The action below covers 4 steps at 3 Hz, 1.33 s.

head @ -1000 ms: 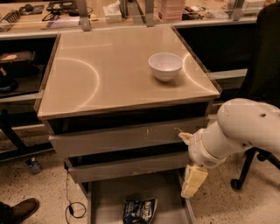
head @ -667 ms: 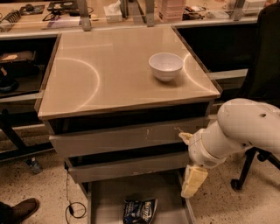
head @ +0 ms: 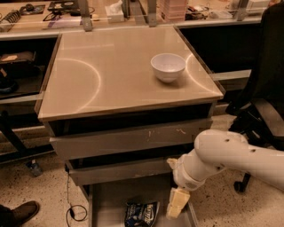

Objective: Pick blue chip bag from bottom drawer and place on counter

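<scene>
The blue chip bag [head: 141, 213] lies on the floor of the open bottom drawer [head: 108, 199], near its front at the bottom edge of the camera view. My gripper [head: 176, 202] hangs from the white arm at the drawer's right side, just right of the bag and a little above the drawer floor. The glossy beige counter [head: 111, 75] is above, with a white bowl [head: 167, 67] on its right part.
Two partly open drawers with plain face panels [head: 133, 138] sit between counter and bottom drawer. A black chair [head: 262, 102] stands at the right. A long cluttered worktop [head: 66, 13] runs behind. A shoe [head: 17, 213] and a cable [head: 73, 208] are on the floor at left.
</scene>
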Motion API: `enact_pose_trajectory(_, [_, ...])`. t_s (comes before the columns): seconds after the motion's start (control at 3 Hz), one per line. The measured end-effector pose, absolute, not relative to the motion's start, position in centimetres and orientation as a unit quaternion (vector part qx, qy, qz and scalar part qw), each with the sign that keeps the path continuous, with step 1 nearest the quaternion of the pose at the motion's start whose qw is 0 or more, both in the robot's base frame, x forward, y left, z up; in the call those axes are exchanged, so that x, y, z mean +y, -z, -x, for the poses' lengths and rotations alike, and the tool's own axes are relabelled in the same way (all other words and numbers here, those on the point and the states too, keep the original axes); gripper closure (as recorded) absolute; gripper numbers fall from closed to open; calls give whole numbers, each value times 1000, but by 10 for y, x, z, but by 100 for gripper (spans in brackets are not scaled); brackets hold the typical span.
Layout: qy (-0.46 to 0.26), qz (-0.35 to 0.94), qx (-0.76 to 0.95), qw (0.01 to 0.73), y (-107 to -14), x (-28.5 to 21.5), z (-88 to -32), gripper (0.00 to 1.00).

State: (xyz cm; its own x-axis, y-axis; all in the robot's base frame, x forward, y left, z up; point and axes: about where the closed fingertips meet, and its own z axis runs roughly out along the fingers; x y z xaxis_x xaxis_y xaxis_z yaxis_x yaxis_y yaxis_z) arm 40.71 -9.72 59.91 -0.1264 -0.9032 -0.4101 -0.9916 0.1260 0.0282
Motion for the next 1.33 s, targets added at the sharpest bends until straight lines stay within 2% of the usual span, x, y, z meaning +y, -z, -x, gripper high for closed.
enact_pose_trajectory(0.33, [-188, 633, 739, 131, -535, -76, -401, 0])
enact_pose_trajectory(0.67, [-191, 633, 738, 129, -529, -70, -396, 0])
enact_pose_trajectory(1.33, [-226, 567, 770, 186, -448, -55, -403, 0])
